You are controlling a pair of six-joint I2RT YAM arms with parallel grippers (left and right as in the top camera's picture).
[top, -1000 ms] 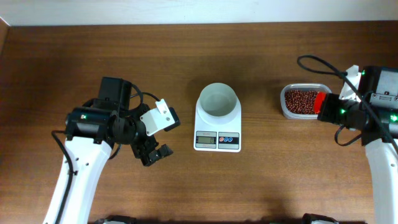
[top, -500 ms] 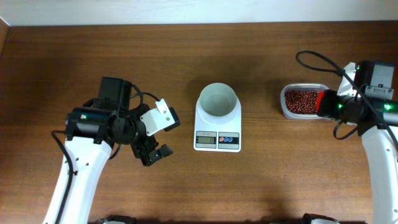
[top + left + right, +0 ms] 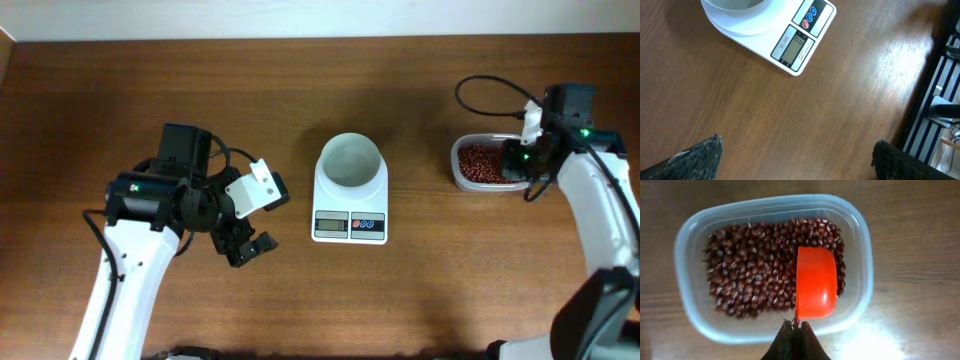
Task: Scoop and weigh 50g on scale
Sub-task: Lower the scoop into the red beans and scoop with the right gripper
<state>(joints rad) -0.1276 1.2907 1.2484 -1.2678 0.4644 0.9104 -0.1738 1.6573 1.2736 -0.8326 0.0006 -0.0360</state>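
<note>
Out on the left, the left gripper [image 3: 248,246] hangs over bare table [image 3: 450,280] with its jaws spread wide, holding nothing. So nothing steadies anything. In the middle the scale [image 3: 350,200] waits, and its bowl [image 3: 350,160] looks empty. To the right, the beans [image 3: 750,270] all lie in the clear tub [image 3: 677,270]. The right gripper [image 3: 796,330] is clenched on the thin handle of the orange scoop [image 3: 815,282], which sits low over the beans by the tub's right wall. A hard dig could shove the unheld tub, or twist the scoop in that narrow pinch. A heaped load may shed beans on the way over, or overshoot the target.
</note>
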